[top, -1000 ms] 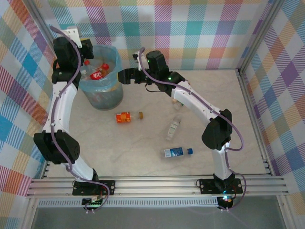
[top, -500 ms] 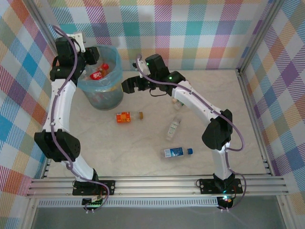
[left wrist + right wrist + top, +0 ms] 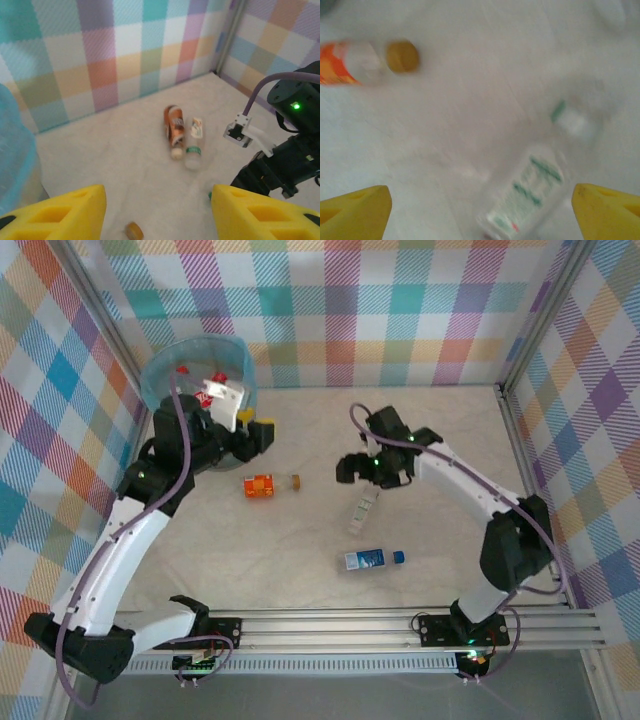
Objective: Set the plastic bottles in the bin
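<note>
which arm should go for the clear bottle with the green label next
Right. Its open pincer hovers over the clear bottle, which lies between its fingers in the wrist view. The left pincer, also open, sits back by the bin, with the orange bottle nearer to it.

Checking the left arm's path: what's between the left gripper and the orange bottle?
Just bare table, seen in the top view between left gripper and orange bottle.
</note>
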{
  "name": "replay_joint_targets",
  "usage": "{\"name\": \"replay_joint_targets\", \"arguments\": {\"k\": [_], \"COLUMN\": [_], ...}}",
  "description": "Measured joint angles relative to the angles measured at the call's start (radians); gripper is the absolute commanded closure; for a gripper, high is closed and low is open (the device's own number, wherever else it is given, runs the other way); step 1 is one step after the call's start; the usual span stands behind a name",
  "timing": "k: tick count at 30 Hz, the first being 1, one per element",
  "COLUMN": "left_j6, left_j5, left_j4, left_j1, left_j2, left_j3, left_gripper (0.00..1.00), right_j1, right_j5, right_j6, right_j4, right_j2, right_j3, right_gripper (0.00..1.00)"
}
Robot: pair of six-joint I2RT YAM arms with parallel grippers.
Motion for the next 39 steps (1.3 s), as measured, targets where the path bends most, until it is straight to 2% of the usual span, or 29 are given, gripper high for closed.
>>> {"name": "replay_joint_targets", "arguments": {"k": [6, 15, 19, 28, 31, 36, 39], "left_j6": [-0.020, -0.098, -0.114, -0.116, -0.116, -0.116, -0.116], "left_j5": [-0.034, -0.101, -0.123, -0.147, -0.149, -0.151, -0.161], "left_j4": [0.000, 0.003, 0.009, 0.008, 0.006, 0.001, 0.001], "left_j1": [-0.082, -0.106, -0.106, -0.107, -0.107, -0.107, -0.107], "left_j2": [-0.069, -0.122, -0.130, -0.130, -0.130, -0.130, -0.130], "left_j3": [-0.167, -0.288, -0.294, -0.294, -0.294, -0.294, -0.294], "left_gripper": [0.39, 0.39, 0.38, 0.37, 0.37, 0.37, 0.37], "right_j1": [0.039, 0.119, 0.121, 0.121, 0.121, 0.121, 0.121], "right_j5": [0.014, 0.055, 0.063, 0.104, 0.114, 0.127, 0.133], "right_j6": [0.087, 0.163, 0.174, 0.181, 0.190, 0.204, 0.198], "right_j4": [-0.036, -0.038, -0.005, 0.138, 0.166, 0.200, 0.205], "right_j2": [-0.096, -0.197, -0.172, 0.002, 0.049, 0.061, 0.056], "right_j3": [-0.198, -0.333, -0.313, -0.249, -0.248, -0.259, -0.272], "right_gripper": [0.06, 0.07, 0.05, 0.06, 0.12, 0.32, 0.37]}}
